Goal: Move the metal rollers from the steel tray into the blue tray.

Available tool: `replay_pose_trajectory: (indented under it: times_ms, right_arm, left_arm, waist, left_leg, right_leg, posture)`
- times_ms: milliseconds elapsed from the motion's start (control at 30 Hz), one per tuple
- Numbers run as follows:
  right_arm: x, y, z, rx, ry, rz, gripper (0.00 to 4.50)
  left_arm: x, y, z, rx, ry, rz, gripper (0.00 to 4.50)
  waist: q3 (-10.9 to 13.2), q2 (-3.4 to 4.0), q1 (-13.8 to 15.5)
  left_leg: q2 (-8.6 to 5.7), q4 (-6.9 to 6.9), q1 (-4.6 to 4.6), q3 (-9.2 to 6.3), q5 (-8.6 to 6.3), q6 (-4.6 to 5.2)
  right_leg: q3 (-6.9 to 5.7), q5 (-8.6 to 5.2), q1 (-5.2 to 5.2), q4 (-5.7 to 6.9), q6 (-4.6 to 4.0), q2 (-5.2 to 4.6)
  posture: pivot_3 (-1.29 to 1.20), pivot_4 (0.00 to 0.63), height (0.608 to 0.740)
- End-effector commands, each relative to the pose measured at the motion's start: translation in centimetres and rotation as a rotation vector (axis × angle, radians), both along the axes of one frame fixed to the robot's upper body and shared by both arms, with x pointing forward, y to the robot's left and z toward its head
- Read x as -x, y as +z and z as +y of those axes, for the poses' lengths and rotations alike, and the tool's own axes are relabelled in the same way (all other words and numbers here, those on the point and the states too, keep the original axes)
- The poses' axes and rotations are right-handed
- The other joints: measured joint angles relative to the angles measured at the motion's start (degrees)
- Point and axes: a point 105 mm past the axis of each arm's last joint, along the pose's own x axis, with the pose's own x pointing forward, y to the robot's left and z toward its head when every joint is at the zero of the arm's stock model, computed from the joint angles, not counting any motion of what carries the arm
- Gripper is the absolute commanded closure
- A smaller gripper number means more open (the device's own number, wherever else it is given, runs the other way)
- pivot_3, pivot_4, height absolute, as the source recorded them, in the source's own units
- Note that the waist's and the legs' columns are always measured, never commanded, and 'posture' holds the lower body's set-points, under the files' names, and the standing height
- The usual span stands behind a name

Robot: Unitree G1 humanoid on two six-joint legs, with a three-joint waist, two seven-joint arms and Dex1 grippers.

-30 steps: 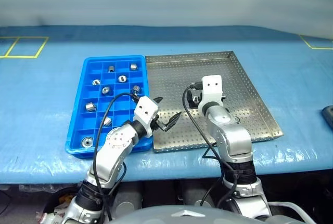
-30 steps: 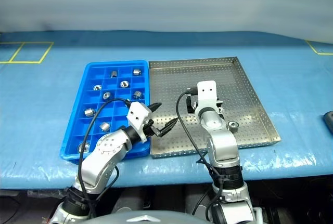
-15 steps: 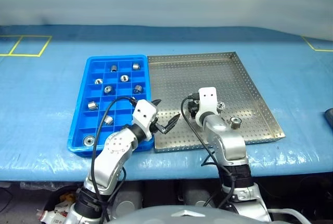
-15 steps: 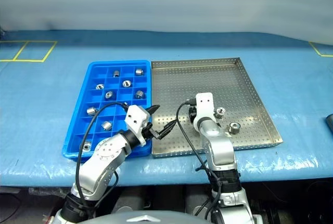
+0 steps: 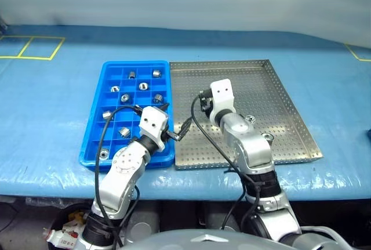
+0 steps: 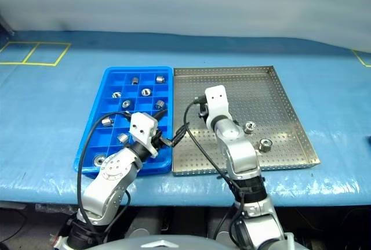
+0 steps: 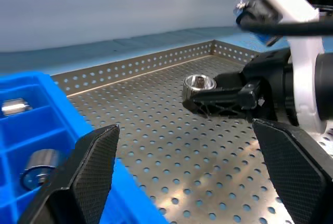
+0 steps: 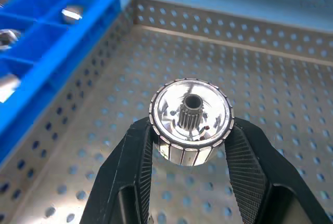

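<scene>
The steel tray (image 6: 272, 102) still holds two metal rollers (image 6: 257, 136) — the blue tray (image 6: 110, 140) has several. The carry is under way: the right gripper (image 8: 190, 146) is clamped on one roller (image 8: 190, 120), needing a free compartment next. The left gripper (image 7: 187, 177) is spread, empty. Which cells are free is hard to judge.

A blue table cover (image 5: 52, 105) lies under everything, glossy and lightly wrinkled, most of all along its near edge. Yellow tape lines (image 5: 32, 47) mark out squares at its far left corner, and another yellow line (image 5: 357, 51) crosses the far right corner.
</scene>
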Motion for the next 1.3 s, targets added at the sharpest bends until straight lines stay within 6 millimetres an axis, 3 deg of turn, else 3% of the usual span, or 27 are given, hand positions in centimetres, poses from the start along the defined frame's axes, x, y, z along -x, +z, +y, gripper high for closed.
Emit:
replay_pose_trajectory:
  times_ms: [33, 267, 433, 700, 1000, 1200, 1267, 1300]
  right_arm:
    - [0.1, 2.9, 3.1, -0.014, 0.141, -0.096, 2.83]
    - [0.1, 2.9, 6.8, -0.018, 0.276, -0.091, 2.83]
    - [0.5, 2.2, 8.2, -0.029, 0.336, -0.068, 2.83]
    - [0.9, 1.0, 7.8, -0.018, 0.339, -0.033, 2.83]
    - [2.4, -1.6, 6.8, 0.002, 0.346, 0.047, 2.83]
    - [2.8, -0.6, 5.8, -0.021, 0.3, 0.022, 0.81]
    - [2.5, 0.6, 4.1, -0.06, 0.225, -0.008, 0.16]
    - [2.4, 1.0, 3.4, -0.072, 0.192, -0.019, 0.04]
  left_arm:
    - [0.6, 1.3, 1.1, 0.008, 0.061, -0.057, 0.0]
    - [1.6, 1.1, 3.0, -0.021, 0.173, -0.054, 0.0]
    - [2.3, 0.8, 3.5, -0.033, 0.204, -0.033, 0.0]
    - [2.5, 0.6, 3.2, -0.043, 0.184, -0.02, 0.0]
    - [2.6, 0.2, 2.7, -0.056, 0.137, -0.002, 0.0]
    - [2.6, 0.1, 2.1, -0.051, 0.094, 0.001, 0.0]
    - [2.4, 0.2, 1.7, -0.049, 0.066, -0.001, 0.0]
    - [2.3, 0.2, 1.5, -0.05, 0.053, -0.001, 0.0]
  waist:
    - [0.0, 0.0, 0.57]
    - [0.01, 0.01, 4.82]
    - [0.03, 0.04, 7.53]
    - [0.03, 0.05, 11.63]
    - [0.01, 0.03, 14.09]
    - [0.01, 0.03, 14.66]
    - [0.01, 0.03, 14.57]
    - [0.01, 0.03, 14.56]
  left_leg:
    - [0.0, -0.05, 0.0, -0.01, 0.0, 0.0]
    - [-0.01, -0.18, -0.04, -0.18, 0.0, -0.02]
    - [0.05, -0.18, -0.12, -0.23, -0.02, -0.05]
    - [0.04, -0.22, -0.19, -0.16, -0.08, -0.23]
    - [-0.03, -0.22, -0.83, 0.06, -0.07, -0.39]
    - [0.01, -0.16, -0.84, 0.04, -0.07, -0.41]
    - [0.01, -0.1, -0.85, 0.04, -0.07, -0.42]
    - [0.01, -0.05, -0.91, 0.01, -0.07, -0.42]
  right_leg:
    - [-0.01, -0.01, 0.0, -0.02, -0.01, 0.0]
    - [-0.2, -0.12, -0.02, -0.03, -0.19, -0.01]
    - [-0.33, -0.15, -0.05, -0.09, -0.21, -0.06]
    - [-0.42, -0.2, -0.19, -0.11, -0.27, -0.06]
    - [-0.48, -0.19, -0.86, -0.06, -0.27, 0.08]
    - [-0.55, -0.23, -0.86, -0.03, -0.32, 0.12]
    - [-0.55, -0.23, -0.84, -0.04, -0.32, 0.12]
    - [-0.57, -0.22, -0.84, -0.04, -0.31, 0.11]
  posture:
    - [0.34, 0.15, 0.74]
    - [0.47, 0.15, 0.74]
    - [0.5, 0.15, 0.74]
    - [0.49, 0.15, 0.74]
    - [0.45, 0.15, 0.74]
    - [0.42, 0.15, 0.74]
    - [0.37, 0.15, 0.74]
    - [0.37, 0.15, 0.74]
